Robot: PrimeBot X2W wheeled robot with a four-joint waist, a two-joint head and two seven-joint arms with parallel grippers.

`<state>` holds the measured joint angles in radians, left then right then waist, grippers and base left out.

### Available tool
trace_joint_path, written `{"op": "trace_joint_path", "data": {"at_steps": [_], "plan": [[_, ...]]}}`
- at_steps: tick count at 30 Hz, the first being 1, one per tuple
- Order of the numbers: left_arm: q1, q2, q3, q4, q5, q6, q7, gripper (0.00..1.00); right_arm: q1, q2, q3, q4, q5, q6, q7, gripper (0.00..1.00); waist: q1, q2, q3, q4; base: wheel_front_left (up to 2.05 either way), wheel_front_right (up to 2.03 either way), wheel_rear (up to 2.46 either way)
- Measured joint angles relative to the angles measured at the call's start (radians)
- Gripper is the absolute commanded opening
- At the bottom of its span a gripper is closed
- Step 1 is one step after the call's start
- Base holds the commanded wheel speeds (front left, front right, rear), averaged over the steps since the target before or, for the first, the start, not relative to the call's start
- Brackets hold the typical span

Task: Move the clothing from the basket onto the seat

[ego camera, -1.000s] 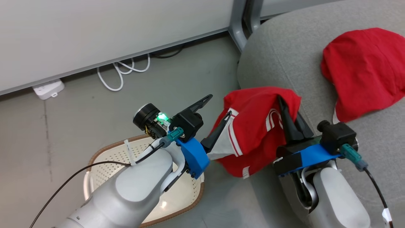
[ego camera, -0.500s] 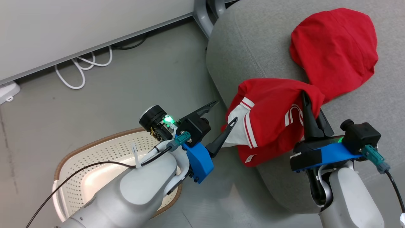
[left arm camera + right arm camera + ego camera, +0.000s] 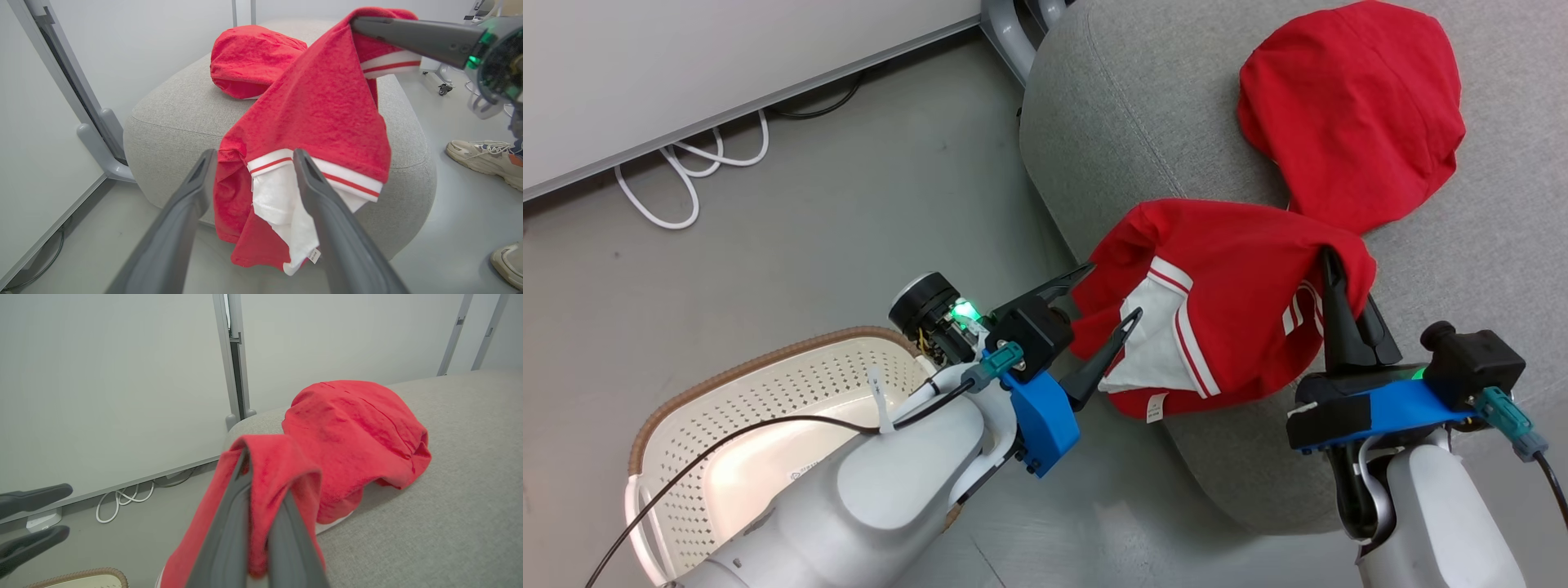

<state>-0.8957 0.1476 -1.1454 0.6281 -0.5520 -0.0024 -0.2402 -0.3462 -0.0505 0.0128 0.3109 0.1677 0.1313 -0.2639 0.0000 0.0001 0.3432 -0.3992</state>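
Cloth pinched tight! The right gripper (image 3: 1331,269) has its two long dark fingers pressed together on a fold of the white-trimmed red garment (image 3: 1225,286), holding that soft knit up in a peak. From there it drapes down over the rounded edge of the grey woven seat (image 3: 1143,106), with the striped ribbed band and limp white panel hanging off the side above the smooth floor. I cannot tell how much of it rests on the upholstery.

The left gripper (image 3: 1111,291) is spread wide, gripping nothing, its fingers either side of that dangling white panel.

Further in on the seat top lies the plain red garment (image 3: 1347,122), a crumpled, rounded mound whose edge meets the held one.

On the floor beneath the left arm sits the basket (image 3: 768,359): cream perforated plastic walls, brown woven-look rim, glossy bottom.
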Motion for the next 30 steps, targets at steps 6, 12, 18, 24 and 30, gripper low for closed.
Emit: {"op": "trace_joint_path", "data": {"at_steps": [6, 12, 18, 24, 30], "plan": [[0.0, 0.002, 0.0, -0.003, -0.002, 0.004, 0.0, 1.0, -0.012, 0.0, -0.002, -0.004, -0.002, 0.0, 0.0, 0.0, 0.0, 0.0, 0.002, 0.012, 0.0, 0.0, 0.0], [-0.012, 0.008, 0.0, -0.012, -0.001, 0.012, -0.002, 1.0, -0.098, 0.0, -0.016, -0.027, -0.013, 0.0, 0.0, 0.0, 0.0, 0.0, 0.025, 0.022, 0.0, 0.0, 0.0], [-0.037, 0.029, -0.004, -0.027, 0.009, 0.018, 0.005, 1.0, -0.274, -0.022, -0.04, -0.075, -0.027, 0.0, 0.0, 0.0, 0.0, 0.0, 0.077, 0.028, 0.0, 0.0, 0.0], [-0.076, 0.061, -0.009, -0.054, 0.024, 0.023, 0.031, 1.0, -0.463, -0.084, -0.124, -0.135, -0.024, 0.0, 0.0, 0.0, 0.0, 0.0, 0.15, 0.03, 0.0, 0.0, 0.0], [-0.119, 0.098, -0.016, -0.096, 0.044, 0.031, 0.063, 1.0, -0.626, -0.186, -0.262, -0.162, -0.01, 0.0, 0.0, 0.0, 0.0001, 0.0, 0.235, 0.026, 0.0, 0.0, 0.0]]}}
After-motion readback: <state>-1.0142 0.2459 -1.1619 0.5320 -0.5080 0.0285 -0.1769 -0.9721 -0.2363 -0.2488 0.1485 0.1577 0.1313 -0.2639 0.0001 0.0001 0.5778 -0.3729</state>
